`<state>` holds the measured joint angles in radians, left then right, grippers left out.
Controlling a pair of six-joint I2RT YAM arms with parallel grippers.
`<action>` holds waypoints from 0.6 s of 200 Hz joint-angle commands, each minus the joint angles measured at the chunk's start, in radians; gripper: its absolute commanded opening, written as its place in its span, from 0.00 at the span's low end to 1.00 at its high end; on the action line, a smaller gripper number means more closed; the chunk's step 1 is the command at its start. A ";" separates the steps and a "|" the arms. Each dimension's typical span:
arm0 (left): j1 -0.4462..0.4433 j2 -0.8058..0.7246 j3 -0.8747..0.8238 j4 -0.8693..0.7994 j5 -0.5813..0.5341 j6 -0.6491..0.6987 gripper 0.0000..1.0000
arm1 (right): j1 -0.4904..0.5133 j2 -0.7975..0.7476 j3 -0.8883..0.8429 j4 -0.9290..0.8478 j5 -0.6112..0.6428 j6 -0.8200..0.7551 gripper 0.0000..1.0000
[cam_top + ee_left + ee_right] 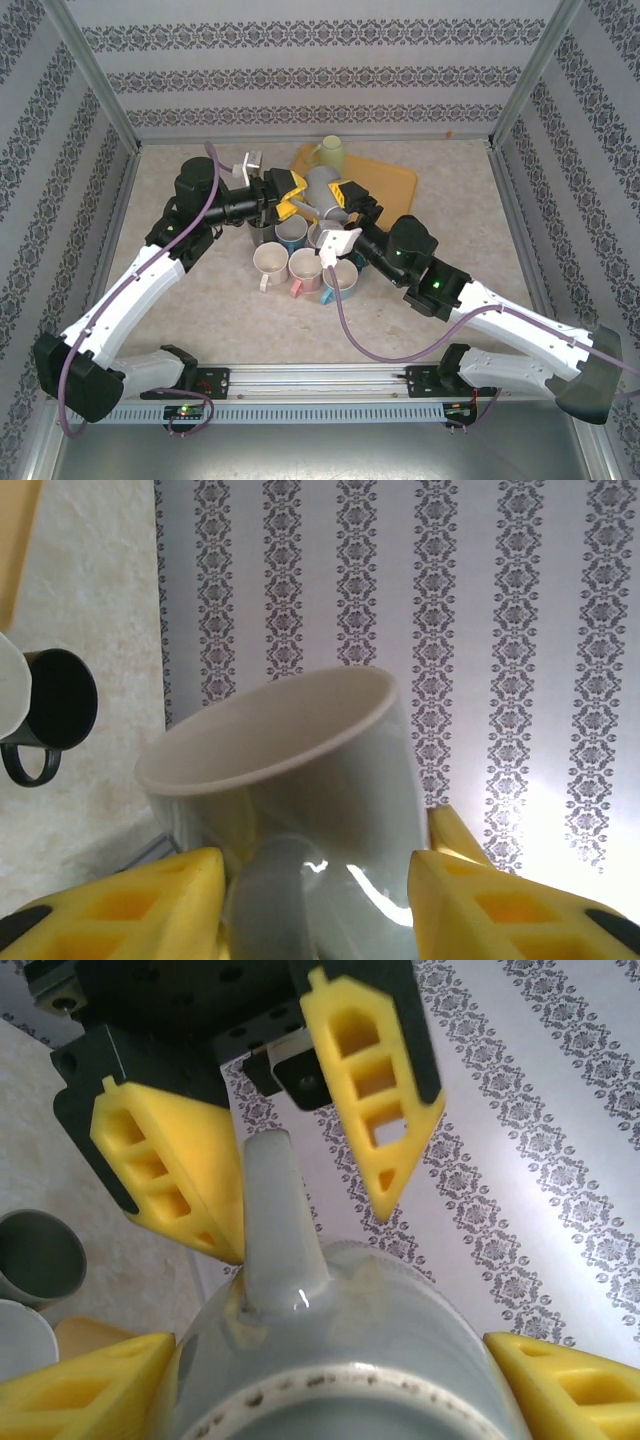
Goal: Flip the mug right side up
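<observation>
Above the far edge of the mug cluster, by the near left corner of the tray, the grey mug [322, 186] is held off the counter [200, 300] between the two arms. Its long axis lies closer to level than upright. The unglazed base ring [340, 1400] faces the right wrist camera, and the rim [270, 730] opens away from the right arm, toward the far left. The exact tilt is hard to judge. Its handle [272, 1220] sticks out sideways toward the left arm.

The right gripper [340, 197] has its yellow jaws clamped on the mug's body near the base, one on each side. The left gripper [296, 196] has its jaws apart astride the handle. One jaw touches the handle's side and the other stands clear of it.

Just near of the held mug, a cluster of upright mugs [305, 268] stands on the counter in white, pink and blue. A dark mug [58, 702] sits at the cluster's left side. To the right and far lies the orange tray [390, 182], with a pale green mug [331, 153] at its far left corner
</observation>
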<state>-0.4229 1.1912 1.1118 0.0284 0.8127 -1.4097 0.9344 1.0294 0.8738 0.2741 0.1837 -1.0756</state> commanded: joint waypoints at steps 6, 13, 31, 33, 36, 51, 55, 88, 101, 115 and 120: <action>0.013 0.014 -0.025 0.140 0.045 -0.060 0.40 | 0.018 -0.008 0.004 0.099 0.029 -0.061 0.33; 0.013 0.015 -0.025 0.146 0.048 -0.059 0.35 | 0.021 -0.006 0.004 0.100 0.031 -0.069 0.33; 0.013 0.014 -0.030 0.160 0.056 -0.061 0.21 | 0.023 -0.006 0.004 0.098 0.030 -0.076 0.34; 0.013 0.014 -0.030 0.163 0.058 -0.062 0.19 | 0.023 -0.005 0.004 0.096 0.028 -0.076 0.35; 0.013 0.014 -0.032 0.165 0.059 -0.061 0.17 | 0.023 -0.007 0.004 0.094 0.025 -0.078 0.35; 0.016 0.012 -0.036 0.175 0.060 -0.062 0.08 | 0.023 -0.012 -0.001 0.083 0.015 -0.085 0.38; 0.018 0.012 -0.036 0.178 0.059 -0.065 0.05 | 0.025 -0.013 -0.002 0.083 0.013 -0.087 0.39; 0.028 0.005 -0.057 0.223 0.061 -0.096 0.00 | 0.021 -0.013 -0.011 0.058 0.021 -0.087 0.64; 0.038 -0.005 -0.060 0.225 0.052 -0.094 0.00 | 0.018 -0.009 -0.001 0.011 0.035 -0.066 0.76; 0.057 -0.033 -0.068 0.234 0.022 -0.066 0.00 | 0.012 -0.015 0.042 -0.137 0.006 0.020 0.87; 0.065 -0.045 -0.068 0.220 0.007 -0.039 0.00 | 0.003 -0.022 0.058 -0.188 -0.024 0.057 0.92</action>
<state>-0.4030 1.2064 1.0462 0.1448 0.8631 -1.5280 0.9390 1.0302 0.8646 0.2501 0.2279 -1.1587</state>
